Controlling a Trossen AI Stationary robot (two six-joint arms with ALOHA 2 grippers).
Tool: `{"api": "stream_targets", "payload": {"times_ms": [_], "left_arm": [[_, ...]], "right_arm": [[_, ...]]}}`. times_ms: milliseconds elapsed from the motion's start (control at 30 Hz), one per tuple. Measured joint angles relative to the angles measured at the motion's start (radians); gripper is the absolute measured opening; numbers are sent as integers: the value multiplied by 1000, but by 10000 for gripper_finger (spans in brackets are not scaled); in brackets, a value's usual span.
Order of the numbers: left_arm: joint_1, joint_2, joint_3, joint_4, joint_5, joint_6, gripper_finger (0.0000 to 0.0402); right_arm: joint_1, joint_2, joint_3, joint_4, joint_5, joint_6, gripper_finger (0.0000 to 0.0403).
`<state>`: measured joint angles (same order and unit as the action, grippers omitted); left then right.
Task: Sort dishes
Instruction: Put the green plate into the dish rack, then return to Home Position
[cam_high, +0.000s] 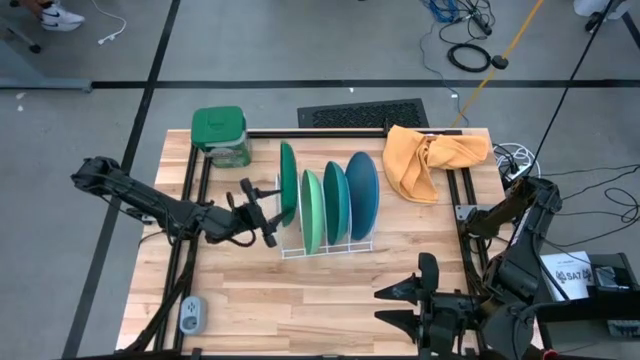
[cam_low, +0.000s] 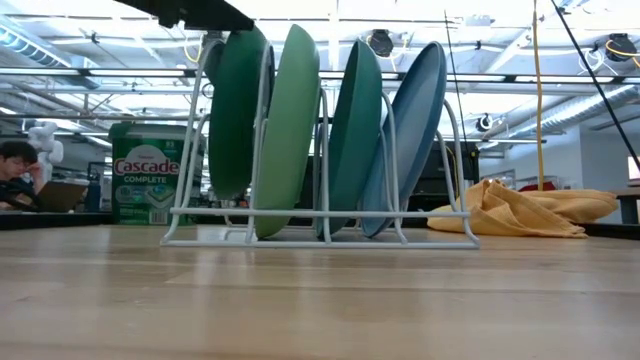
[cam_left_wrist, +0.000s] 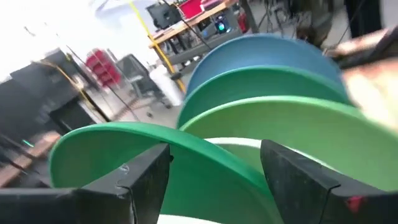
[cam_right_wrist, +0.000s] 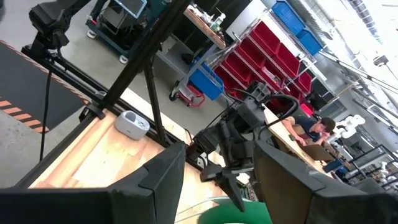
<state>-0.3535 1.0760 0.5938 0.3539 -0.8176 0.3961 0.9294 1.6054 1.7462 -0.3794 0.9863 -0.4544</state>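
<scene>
Wooden desk (cam_high: 330, 290) bearing a wire rack (cam_high: 325, 248), green tub (cam_high: 221, 136), orange cloth (cam_high: 430, 160), and grey device (cam_high: 192, 314).

You've got four plates in one white wire rack (cam_high: 325, 245) – one dark green (cam_high: 288, 183), one light green (cam_high: 311, 209), one teal (cam_high: 336, 201), one blue (cam_high: 362, 193) – plus one green tub (cam_high: 221, 135), one yellow cloth (cam_high: 430, 158), two arms.
</scene>
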Motion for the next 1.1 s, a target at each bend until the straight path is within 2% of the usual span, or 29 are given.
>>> {"api": "stream_targets", "payload": {"times_ms": [200,333,433,567,700,867,1033,1100], "left_arm": [[-9,0,0,15,3,-429,248],[1,0,0,14,-14,-610,248],[-3,0,0,18,-22,-548,248],[-7,0,0,103,-24,-644,248],[-7,0,0,165,-26,-650,248],[-7,1,0,152,-28,-639,248],[-23,-3,0,158,-2,-496,248],[-37,-21,0,160,-55,-395,248]], "right_arm": [[-4,0,0,-11,-1,9,183],[-7,0,0,-11,-1,16,183],[-8,0,0,-11,-1,18,183],[-8,0,0,-12,-1,21,183],[-8,0,0,-16,-1,20,183],[-8,0,0,-16,-1,20,183],[-8,0,0,-17,-1,22,183],[-8,0,0,-28,-1,24,183]]}}
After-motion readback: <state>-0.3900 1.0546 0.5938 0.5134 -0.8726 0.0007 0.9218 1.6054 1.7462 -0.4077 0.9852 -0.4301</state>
